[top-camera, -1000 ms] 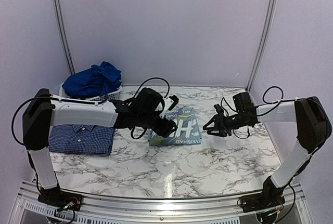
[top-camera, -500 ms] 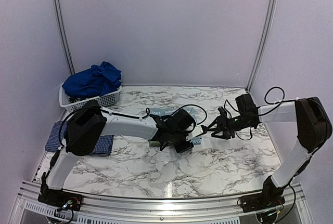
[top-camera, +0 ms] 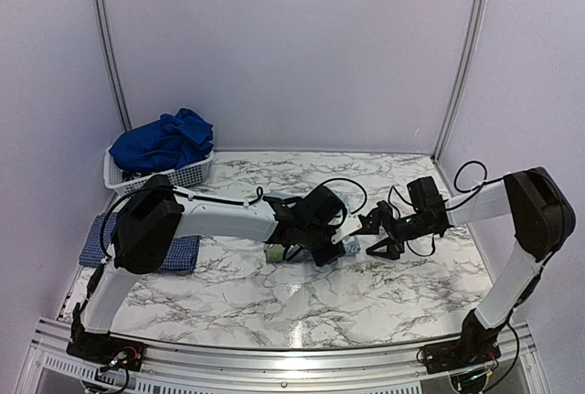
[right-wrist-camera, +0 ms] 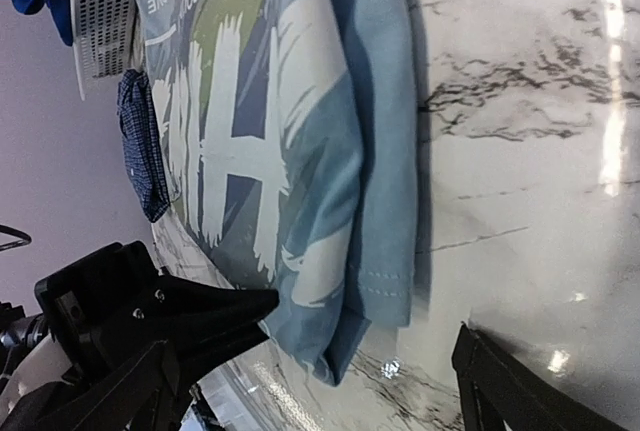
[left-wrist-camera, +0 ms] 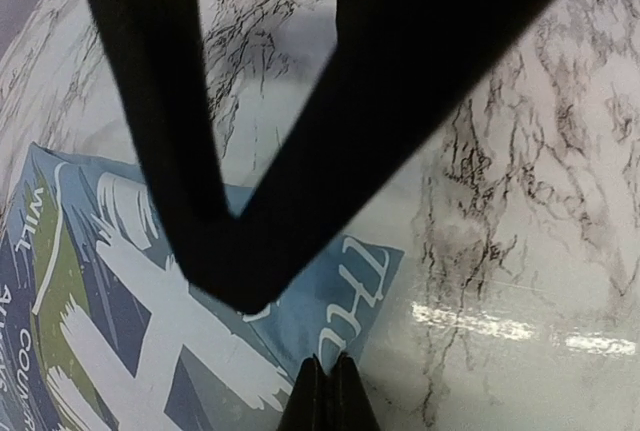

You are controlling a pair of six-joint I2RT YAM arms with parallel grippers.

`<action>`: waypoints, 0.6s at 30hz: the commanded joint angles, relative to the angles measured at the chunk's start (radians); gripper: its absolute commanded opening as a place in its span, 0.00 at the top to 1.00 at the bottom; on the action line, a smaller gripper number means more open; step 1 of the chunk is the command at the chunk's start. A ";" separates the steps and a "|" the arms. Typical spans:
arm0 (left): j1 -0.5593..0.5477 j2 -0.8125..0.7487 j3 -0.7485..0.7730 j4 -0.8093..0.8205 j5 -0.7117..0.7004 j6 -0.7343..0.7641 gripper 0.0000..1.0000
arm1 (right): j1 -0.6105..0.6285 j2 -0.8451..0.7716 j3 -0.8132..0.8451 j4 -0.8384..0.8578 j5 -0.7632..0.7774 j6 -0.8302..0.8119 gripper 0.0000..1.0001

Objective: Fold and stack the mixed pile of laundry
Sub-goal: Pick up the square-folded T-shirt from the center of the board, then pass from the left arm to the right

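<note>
The folded pale blue T-shirt (top-camera: 349, 244) with white print lies mid-table, mostly hidden under my left arm in the top view. My left gripper (top-camera: 331, 255) is low at its near right corner. In the left wrist view the fingertips (left-wrist-camera: 328, 383) are shut together, pinching the edge of the T-shirt (left-wrist-camera: 200, 341). My right gripper (top-camera: 367, 239) stands wide open just right of the shirt. In the right wrist view the right gripper (right-wrist-camera: 368, 319) straddles the folded corner of the T-shirt (right-wrist-camera: 300, 151) without touching it.
A folded navy check shirt (top-camera: 183, 253) lies at the table's left, partly behind my left arm, and also shows as the navy check shirt (right-wrist-camera: 140, 141). The white slatted basket (top-camera: 187, 175) at the back left holds royal blue clothes (top-camera: 164, 141). Side walls stand close.
My left arm stretched right across the T-shirt and its gripper closed on the near right corner. My right gripper opened wide and shifted slightly lower beside the shirt.
</note>
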 commanded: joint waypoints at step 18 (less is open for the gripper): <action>-0.085 -0.192 -0.110 0.061 0.115 -0.060 1.00 | 0.059 0.242 -0.015 0.328 -0.038 0.308 0.42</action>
